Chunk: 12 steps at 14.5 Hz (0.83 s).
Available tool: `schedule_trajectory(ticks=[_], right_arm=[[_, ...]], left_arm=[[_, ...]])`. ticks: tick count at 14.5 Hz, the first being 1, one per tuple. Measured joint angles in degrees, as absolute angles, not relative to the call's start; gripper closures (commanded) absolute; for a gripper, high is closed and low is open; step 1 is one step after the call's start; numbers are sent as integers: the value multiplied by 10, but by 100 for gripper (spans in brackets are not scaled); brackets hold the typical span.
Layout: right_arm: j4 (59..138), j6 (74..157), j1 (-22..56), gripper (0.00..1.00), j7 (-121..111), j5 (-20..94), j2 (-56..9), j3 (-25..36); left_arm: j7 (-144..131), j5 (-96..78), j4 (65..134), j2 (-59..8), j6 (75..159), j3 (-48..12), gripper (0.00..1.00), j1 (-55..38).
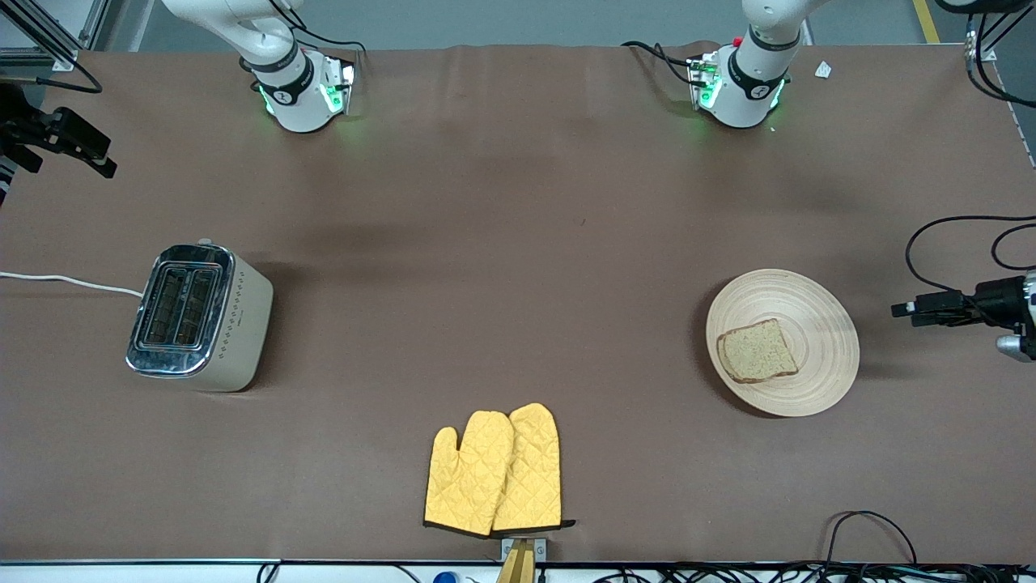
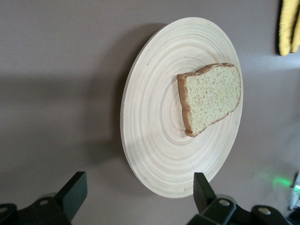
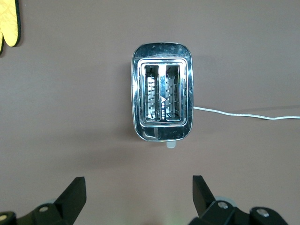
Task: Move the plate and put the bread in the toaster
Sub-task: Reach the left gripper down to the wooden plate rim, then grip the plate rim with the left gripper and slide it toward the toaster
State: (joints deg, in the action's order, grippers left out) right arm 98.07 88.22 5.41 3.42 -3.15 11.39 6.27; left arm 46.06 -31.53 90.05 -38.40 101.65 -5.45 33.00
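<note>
The light wooden plate (image 1: 817,324) lies toward the left arm's end of the table, with the brown bread (image 1: 757,351) slice flat on it. The beige and chrome toaster (image 1: 198,317) stands toward the right arm's end, both slots empty. Both grippers show in the front view. My left gripper (image 2: 139,185) is open and empty, up in the air over the bare table beside the plate (image 2: 154,122) and the bread (image 2: 211,98). My right gripper (image 3: 139,185) is open and empty, up in the air over the table beside the toaster (image 3: 161,97).
Two yellow oven mitts (image 1: 495,470) lie near the table's front edge, in the middle. The toaster's white cord (image 1: 73,282) runs off the right arm's end of the table. My black grippers show at both ends.
</note>
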Motion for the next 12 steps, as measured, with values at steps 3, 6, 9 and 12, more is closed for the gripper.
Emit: schedule_trajectory(ticks=[3, 6, 9, 12], right_arm=[[981, 882, 54, 0, 34, -31, 114, 63], [981, 882, 54, 0, 34, -31, 114, 63], [981, 882, 54, 0, 34, -31, 114, 63], [981, 882, 54, 0, 34, -31, 114, 63]], left_arm=[[514, -372, 900, -429, 1019, -55, 13, 336], [544, -397, 898, -451, 1023, -56, 19, 336], [550, -410, 897, -464, 1023, -58, 40, 336], [551, -417, 895, -470, 1023, -61, 66, 334]])
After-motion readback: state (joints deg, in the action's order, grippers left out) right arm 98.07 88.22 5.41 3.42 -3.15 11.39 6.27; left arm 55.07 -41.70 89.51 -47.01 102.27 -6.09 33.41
